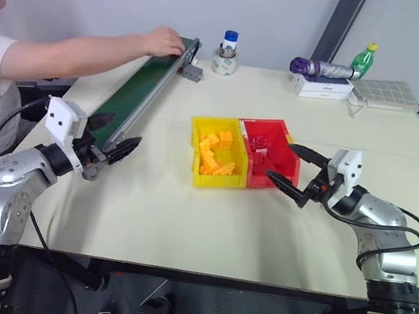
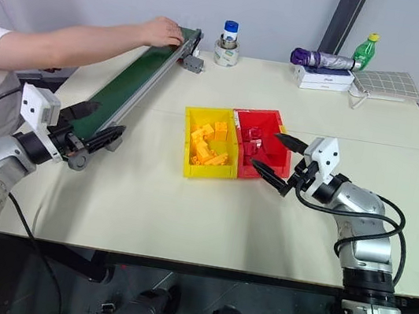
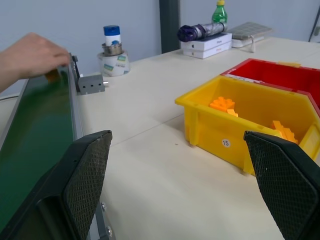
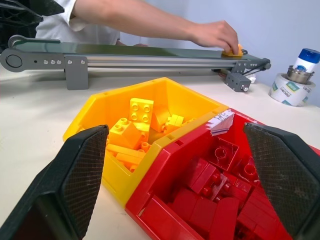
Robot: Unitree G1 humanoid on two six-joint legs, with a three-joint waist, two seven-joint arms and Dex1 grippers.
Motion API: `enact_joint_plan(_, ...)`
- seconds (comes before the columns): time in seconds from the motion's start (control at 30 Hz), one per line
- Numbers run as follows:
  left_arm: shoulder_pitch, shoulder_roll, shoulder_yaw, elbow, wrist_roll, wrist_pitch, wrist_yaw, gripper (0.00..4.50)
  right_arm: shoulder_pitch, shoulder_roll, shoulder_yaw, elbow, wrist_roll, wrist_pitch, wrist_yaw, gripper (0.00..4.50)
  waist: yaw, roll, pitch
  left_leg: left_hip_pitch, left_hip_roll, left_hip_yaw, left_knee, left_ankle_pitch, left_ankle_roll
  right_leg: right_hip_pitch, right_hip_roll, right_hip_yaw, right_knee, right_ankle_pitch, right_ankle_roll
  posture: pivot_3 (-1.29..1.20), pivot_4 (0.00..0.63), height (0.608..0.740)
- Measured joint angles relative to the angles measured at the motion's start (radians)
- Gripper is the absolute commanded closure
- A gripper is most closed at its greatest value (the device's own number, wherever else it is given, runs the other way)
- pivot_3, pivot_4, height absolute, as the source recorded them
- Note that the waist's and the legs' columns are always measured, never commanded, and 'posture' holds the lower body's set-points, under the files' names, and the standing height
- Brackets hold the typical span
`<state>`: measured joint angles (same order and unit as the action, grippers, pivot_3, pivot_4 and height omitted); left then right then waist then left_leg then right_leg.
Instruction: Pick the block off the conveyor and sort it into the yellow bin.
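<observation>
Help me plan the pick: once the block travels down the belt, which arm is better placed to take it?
Probably the left: its open left pincer hovers right at the conveyor's near end, while the right pincer sits across the table by the red bin.

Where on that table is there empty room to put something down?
Bare tabletop runs along the near edge, in front of the yellow bin and red bin. Another free strip lies between the conveyor and the bins. The far edge is crowded: tape roll, white boxes, green bottle.
</observation>
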<state>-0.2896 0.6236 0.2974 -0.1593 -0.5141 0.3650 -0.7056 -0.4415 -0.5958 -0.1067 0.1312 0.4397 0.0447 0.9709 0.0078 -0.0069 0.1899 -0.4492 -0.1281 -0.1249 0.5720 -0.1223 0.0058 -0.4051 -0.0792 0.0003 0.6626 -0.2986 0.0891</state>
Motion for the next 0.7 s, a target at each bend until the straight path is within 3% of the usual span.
enact_joint_plan(0.43,-0.006,-0.003,0.001,-0.003,0.012,-0.011,0.020,0.04,-0.001,0.000,0.000,0.000,-0.006,-0.004,-0.003,0.00,-0.001,0.000,0.000,0.000,0.000,0.000,0.000,0.000,0.000,0.000,0.000,0.000,0.000,0.000,0.000,0.00,0.150,0.740)
enact_joint_plan(0.7,0.128,-0.046,0.098,-0.129,0.018,-0.027,0.151,0.04,-0.010,0.001,0.000,0.013,-0.026,-0.020,-0.002,0.00,-0.004,0.000,0.000,-0.001,0.000,0.000,0.000,0.000,0.000,0.000,0.000,0.000,0.000,0.000,0.000,0.00,0.150,0.740)
